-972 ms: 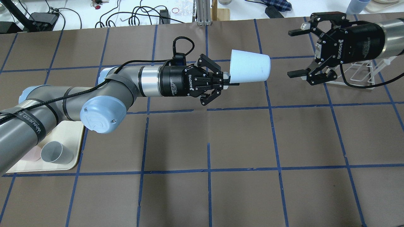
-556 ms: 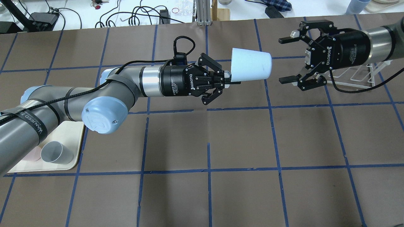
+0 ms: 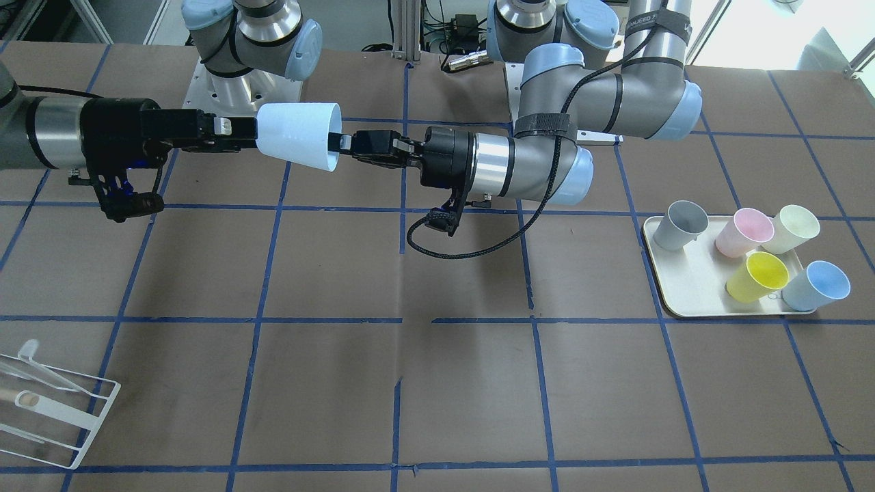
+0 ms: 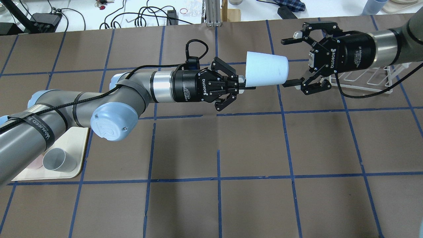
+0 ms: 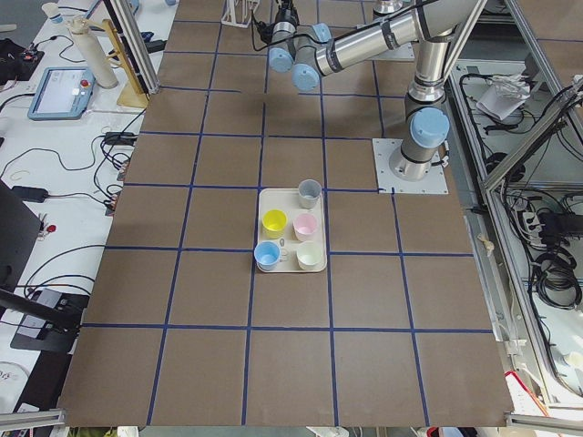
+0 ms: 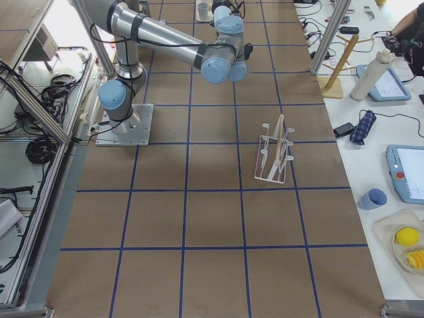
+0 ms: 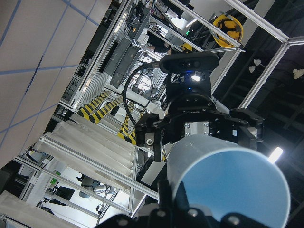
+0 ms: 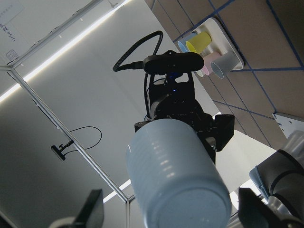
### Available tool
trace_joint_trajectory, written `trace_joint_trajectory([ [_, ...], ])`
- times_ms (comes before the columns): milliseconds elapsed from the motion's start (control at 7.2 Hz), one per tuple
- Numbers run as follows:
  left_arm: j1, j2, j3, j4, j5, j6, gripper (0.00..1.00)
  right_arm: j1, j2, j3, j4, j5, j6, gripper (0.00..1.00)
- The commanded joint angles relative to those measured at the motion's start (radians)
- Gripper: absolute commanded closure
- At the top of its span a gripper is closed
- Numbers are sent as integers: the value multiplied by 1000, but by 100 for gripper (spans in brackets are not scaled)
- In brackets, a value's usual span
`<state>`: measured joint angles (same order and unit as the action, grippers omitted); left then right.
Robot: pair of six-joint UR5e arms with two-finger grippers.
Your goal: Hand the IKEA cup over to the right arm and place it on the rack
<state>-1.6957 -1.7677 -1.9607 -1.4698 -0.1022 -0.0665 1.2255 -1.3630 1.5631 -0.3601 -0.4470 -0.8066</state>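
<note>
In the overhead view, on the far left, I see the tray [image 4: 78,145] on the table [image 4: 218,198]. The left arm [image 4: 66,115] covers most of it there, and only the grey cup [image 4: 58,160] shows clearly. From the front camera I count four more on the tray: a pink cup [image 3: 739,232], a cream cup [image 3: 793,227], a yellow cup [image 3: 760,275] and a blue cup [image 3: 817,285].

The left arm reaches out over the middle of the table. The left gripper [image 4: 246,86] is clenched on the rim of the cup [image 4: 267,69]: one finger goes inside the mouth and the other presses on the outer wall. The cup hangs in the air above the table, lying on its side. Its mouth points to the left gripper and its base points to the right. The left wrist camera looks into the deeper blue inside of it.

At the base of the cup is the right gripper [image 4: 287,62]. Its fingers are spread wide, one on the far side of the base and one on the near side. In the right wrist view the base sits between the two fingers with a gap on each side, so they grasp nothing. The right arm [image 4: 413,39] comes in from the upper right.

The rack [image 4: 363,81] stands on the table just beyond the right gripper, partly hidden under its wrist, well apart from the tray.
</note>
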Motion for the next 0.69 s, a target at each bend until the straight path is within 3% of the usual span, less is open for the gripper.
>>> trace_joint_trajectory([
  [0,-1,-4,0,0,-2,1,100,9,-1,0,1,4,-2,0],
  [556,-1,-9,2,0,-2,-1,100,11,4,0,-7,5,0,5],
])
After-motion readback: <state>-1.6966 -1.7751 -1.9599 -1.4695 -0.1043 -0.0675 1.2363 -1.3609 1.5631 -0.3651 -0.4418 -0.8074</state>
